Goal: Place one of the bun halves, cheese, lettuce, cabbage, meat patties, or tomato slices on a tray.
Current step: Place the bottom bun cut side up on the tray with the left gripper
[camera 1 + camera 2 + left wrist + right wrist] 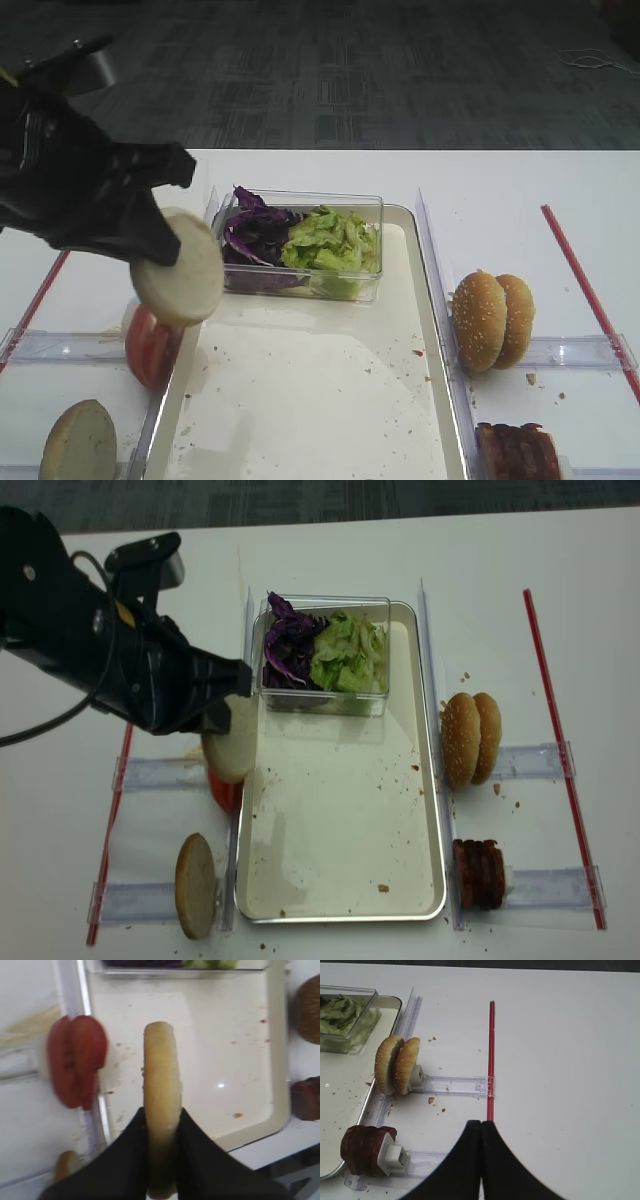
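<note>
My left gripper is shut on a pale bun half, held on edge above the left rim of the cream tray. From above, the bun half hangs over the tomato slices. A second pale bun half stands at the front left. Purple cabbage and green lettuce fill a clear box at the tray's far end. Meat patties stand right of the tray. My right gripper is part open and empty over bare table. No cheese is in view.
Two sesame-seeded bun halves stand in a clear rack right of the tray. Red lines mark the table's left and right sides. Clear plastic racks hold the food on both sides. Crumbs are scattered over the tray.
</note>
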